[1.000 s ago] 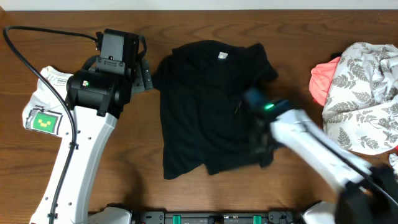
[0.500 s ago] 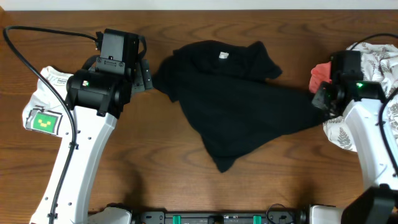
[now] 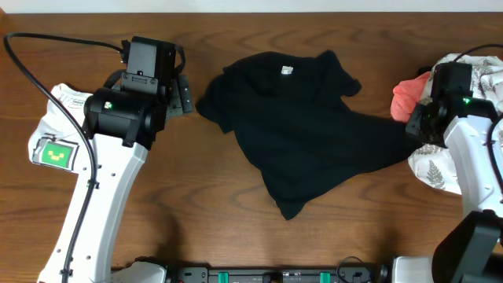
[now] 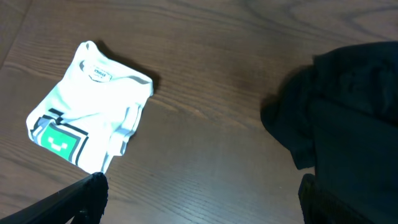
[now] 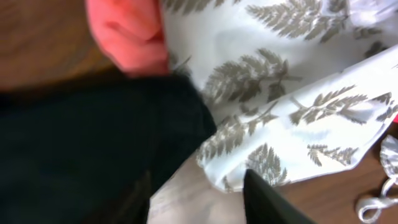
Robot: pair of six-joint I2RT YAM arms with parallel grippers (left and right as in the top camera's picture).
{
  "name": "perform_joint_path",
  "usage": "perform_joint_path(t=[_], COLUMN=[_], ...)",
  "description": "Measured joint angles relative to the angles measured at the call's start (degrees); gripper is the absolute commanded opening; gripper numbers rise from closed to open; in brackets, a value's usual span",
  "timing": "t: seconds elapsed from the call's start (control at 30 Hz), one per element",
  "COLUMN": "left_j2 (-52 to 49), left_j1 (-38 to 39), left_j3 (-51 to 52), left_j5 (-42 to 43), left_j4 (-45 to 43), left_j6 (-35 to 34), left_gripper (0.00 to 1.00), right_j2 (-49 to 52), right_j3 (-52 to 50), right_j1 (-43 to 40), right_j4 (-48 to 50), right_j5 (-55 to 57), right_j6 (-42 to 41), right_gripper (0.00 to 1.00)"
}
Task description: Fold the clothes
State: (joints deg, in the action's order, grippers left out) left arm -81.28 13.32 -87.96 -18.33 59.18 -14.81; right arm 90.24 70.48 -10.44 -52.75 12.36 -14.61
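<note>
The plain black soft-fabric garment (image 3: 306,137) lies spread at the desk (image 3: 196,196) centre, one corner stretched to 3 o'clock, where the right tool (image 3: 415,130) sits; its grip I cannot tell. At 9 o'clock the left tool (image 3: 185,96) gapes wide, empty. This looks like the flattening step; next the cloth needs straightening before a fold.

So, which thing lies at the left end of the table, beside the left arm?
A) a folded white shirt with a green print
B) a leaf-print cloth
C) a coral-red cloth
A: the folded white shirt with its green print lies there on the table, apart from the black garment.
</note>
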Motion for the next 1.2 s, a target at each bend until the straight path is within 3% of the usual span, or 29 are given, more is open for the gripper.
perform_joint_path(t=[0.17,0.33,0.57,0.8,1.2], left_j2=[0.0,0.0,0.0,0.0,0.0], left_j1=[0.0,0.0,0.0,0.0,0.0], left_j3=[0.0,0.0,0.0,0.0,0.0], left_j5=[0.0,0.0,0.0,0.0,0.0], left_j4=[0.0,-0.1,-0.3,-1.3,-1.3], left_j6=[0.0,0.0,0.0,0.0,0.0], left_gripper=[0.98,0.98,0.98,0.98,0.98], right_j2=[-4.4,-8.6,-7.8,-6.4,2.6], right_j3=[5.1,5.0,-8.1,-17.3,-19.2], right_j1=[4.0,18.2,41.1,56.5,63.2], right_j4=[-7.6,-14.7,-3.3,7.0,10.4], right_j5=[-8.5,-15.9,-16.9,-16.3,-13.2], right_j6=[5.0,9.2,7.7,4.9,0.1], right_gripper=[0.41,0.43,0.43,0.46,0.47])
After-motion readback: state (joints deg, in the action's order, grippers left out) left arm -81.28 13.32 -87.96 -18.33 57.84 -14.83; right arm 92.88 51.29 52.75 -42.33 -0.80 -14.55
